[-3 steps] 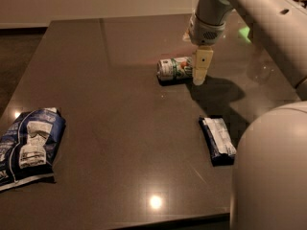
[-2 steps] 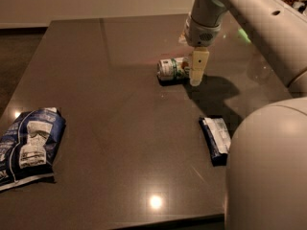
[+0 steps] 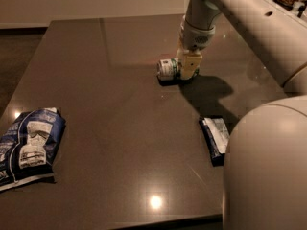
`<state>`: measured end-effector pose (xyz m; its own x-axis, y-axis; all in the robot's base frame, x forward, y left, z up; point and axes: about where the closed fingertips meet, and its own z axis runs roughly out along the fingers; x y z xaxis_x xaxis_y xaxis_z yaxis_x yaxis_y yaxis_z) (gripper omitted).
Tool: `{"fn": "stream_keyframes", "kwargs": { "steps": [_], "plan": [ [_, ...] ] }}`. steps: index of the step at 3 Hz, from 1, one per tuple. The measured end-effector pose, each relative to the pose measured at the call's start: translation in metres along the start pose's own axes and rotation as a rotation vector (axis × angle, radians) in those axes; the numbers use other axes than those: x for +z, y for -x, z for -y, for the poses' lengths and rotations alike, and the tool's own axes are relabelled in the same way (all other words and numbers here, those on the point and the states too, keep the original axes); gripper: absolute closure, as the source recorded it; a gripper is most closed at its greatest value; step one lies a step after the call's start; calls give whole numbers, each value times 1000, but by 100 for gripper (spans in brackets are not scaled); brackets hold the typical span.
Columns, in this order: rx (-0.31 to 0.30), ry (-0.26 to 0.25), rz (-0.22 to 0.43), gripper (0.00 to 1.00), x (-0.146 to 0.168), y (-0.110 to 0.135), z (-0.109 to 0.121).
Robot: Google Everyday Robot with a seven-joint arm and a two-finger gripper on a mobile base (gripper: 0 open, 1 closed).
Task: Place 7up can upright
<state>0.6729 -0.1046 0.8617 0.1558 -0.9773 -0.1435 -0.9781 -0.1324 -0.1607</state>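
Observation:
The 7up can (image 3: pixel 168 70) is a small silver-white can with green lettering. It lies on its side on the dark table (image 3: pixel 110 109), its silver end facing left. My gripper (image 3: pixel 186 70) hangs from the white arm at the upper right and has come down over the can's right part, close to the table top. The gripper hides the right half of the can.
A dark blue snack bag (image 3: pixel 28 145) lies at the table's left edge. A smaller dark blue packet (image 3: pixel 215 137) lies at the right, near the robot's white body (image 3: pixel 266 166). The table's front edge runs along the bottom.
The gripper has moved down and left from just right of the can to over the can's right half. The can has not moved.

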Motion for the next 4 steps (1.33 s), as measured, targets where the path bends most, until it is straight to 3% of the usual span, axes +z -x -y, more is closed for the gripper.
{"fn": "stream_keyframes", "kwargs": {
  "steps": [1, 2, 4],
  "plan": [
    [-24, -27, -30, 73, -7, 3, -1],
    [-150, -157, -117, 100, -35, 16, -1],
    [-430, -395, -302, 100, -71, 25, 3]
  ]
}}
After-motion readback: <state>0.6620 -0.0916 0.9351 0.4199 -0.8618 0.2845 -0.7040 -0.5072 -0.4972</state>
